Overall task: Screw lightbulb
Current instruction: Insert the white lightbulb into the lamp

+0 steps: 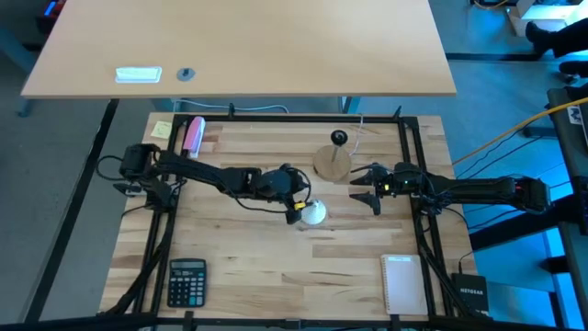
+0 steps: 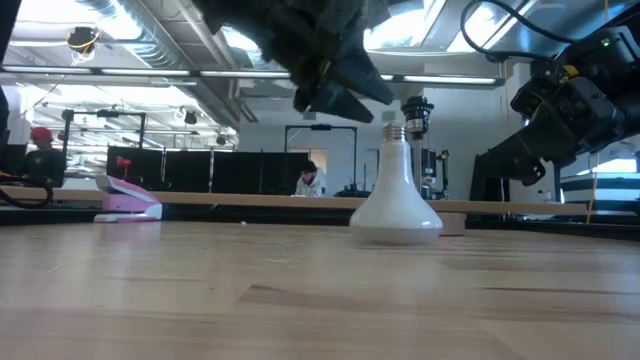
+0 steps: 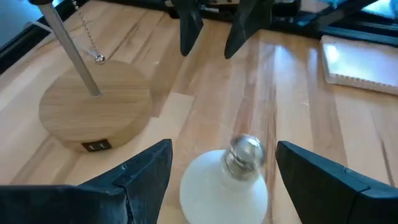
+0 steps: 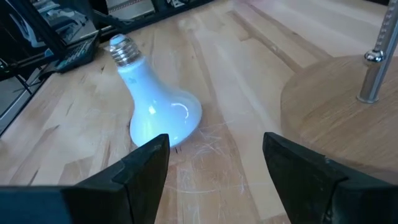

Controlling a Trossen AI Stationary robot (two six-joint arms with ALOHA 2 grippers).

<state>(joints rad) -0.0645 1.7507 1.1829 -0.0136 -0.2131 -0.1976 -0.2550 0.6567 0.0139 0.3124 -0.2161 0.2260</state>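
The lightbulb (image 1: 315, 213) stands on its white globe near the middle of the bench (image 1: 276, 276), its silvery screw base pointing up (the low view shows it upright, glass down). In the high view the left end effector (image 1: 296, 210) sits just left of the bulb, near the centre of the frame, its two dark fingers spread apart; in the left wrist view those fingers (image 3: 144, 171) flank the bulb (image 3: 227, 180) on either side without touching it. The right end effector (image 1: 369, 187) is to the right of centre in the high view, also spread wide and holding nothing, with the bulb (image 4: 158, 109) lying ahead of it in its own wrist view. Between the two arms, just above centre of the high view, rests the round wooden disc (image 1: 332, 162) with its metal post. A calculator (image 1: 186, 281) lies at the lower left of the frame, a notepad (image 1: 403, 283) at the lower right, and a pink stapler (image 1: 193, 134) at the upper left of the bench.
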